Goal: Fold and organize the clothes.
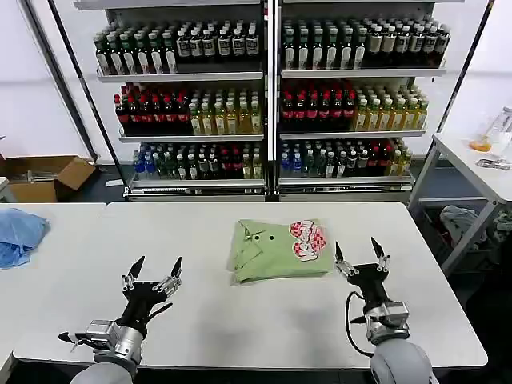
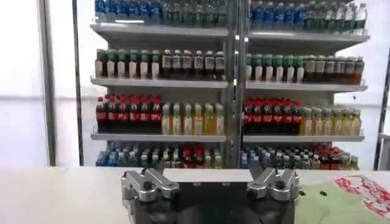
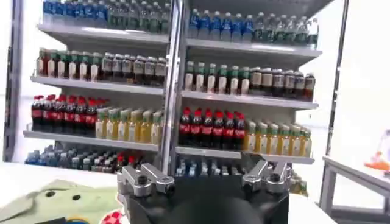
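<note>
The light green collared shirt (image 1: 279, 249) lies folded into a compact rectangle on the white table (image 1: 200, 320), with its red-and-white checkered print (image 1: 309, 239) facing up. A corner of the shirt (image 2: 344, 198) appears in the left wrist view, and the shirt (image 3: 67, 204) also lies low in the right wrist view. My left gripper (image 1: 155, 270) hovers open over the table, well to the left of the shirt. Just off the shirt's right edge, my right gripper (image 1: 357, 254) stands open and holds nothing.
A crumpled light blue cloth (image 1: 18, 234) lies at the table's far left edge. Behind the table stand shelves of bottled drinks (image 1: 264, 96). A cardboard box (image 1: 44, 176) sits on the floor at left, and a second white table (image 1: 480, 168) stands at right.
</note>
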Robot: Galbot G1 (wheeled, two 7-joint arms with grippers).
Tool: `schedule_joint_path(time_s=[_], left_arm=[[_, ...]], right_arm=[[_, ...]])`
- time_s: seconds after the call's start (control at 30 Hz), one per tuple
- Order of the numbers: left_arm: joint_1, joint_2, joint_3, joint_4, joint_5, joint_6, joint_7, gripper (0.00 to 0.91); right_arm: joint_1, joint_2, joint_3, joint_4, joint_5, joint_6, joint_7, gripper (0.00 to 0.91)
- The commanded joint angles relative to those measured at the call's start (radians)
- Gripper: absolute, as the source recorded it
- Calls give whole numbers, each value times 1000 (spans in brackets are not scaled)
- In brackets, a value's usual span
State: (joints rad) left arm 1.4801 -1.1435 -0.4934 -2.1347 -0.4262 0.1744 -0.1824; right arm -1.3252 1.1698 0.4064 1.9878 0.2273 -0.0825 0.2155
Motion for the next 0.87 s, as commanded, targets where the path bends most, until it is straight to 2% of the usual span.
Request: schedule_joint_path(time_s=[0.03,0.5,0.87], left_arm=[[8,3,-3,-10,8,1,7,907],[41,-5,-12,-38,14,-6,21,907],[39,11,-12,-36,11,-13,29,907]], right_arm=[[-141,-4,55,124,1,15,23,907],[-187,-5,64,159,-42,1,14,907],[-204,11,75,172,-67,-4,30,907]])
